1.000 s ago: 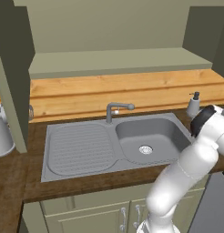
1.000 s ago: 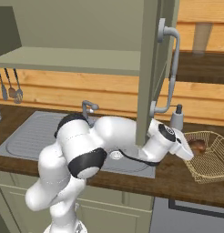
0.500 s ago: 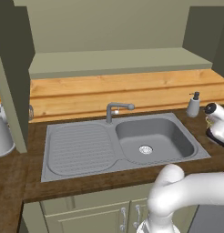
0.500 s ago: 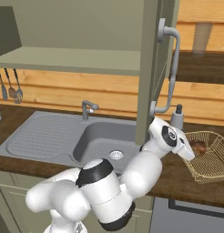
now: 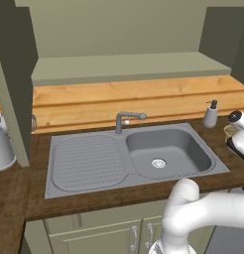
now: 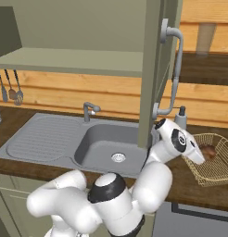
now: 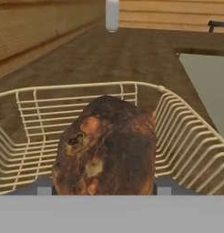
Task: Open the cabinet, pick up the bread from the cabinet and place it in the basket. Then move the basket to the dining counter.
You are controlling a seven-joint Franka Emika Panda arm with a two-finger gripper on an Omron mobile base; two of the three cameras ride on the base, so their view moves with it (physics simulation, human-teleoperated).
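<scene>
Over the basket at the desk's right end, bread between the jaws

The jaws [image 7: 100, 190] stand spread around the dark-brown bread [image 7: 106, 145], which fills the gap between the two tips; whether they press on it I cannot tell. The bread sits within the rim of the tan wire basket [image 6: 217, 171], which rests on the dark wooden desk [image 6: 199, 192] near its front edge, right of the grey sink [image 5: 134, 154]. A soap dispenser [image 5: 210, 114] stands at the back edge of the desk, between sink and basket. The cabinet [image 6: 155, 60] hangs above with its door swung open, the silver bar handle [image 6: 174, 69] facing out, and its pale green shelf [image 5: 129, 67] runs above the wooden backsplash.
</scene>
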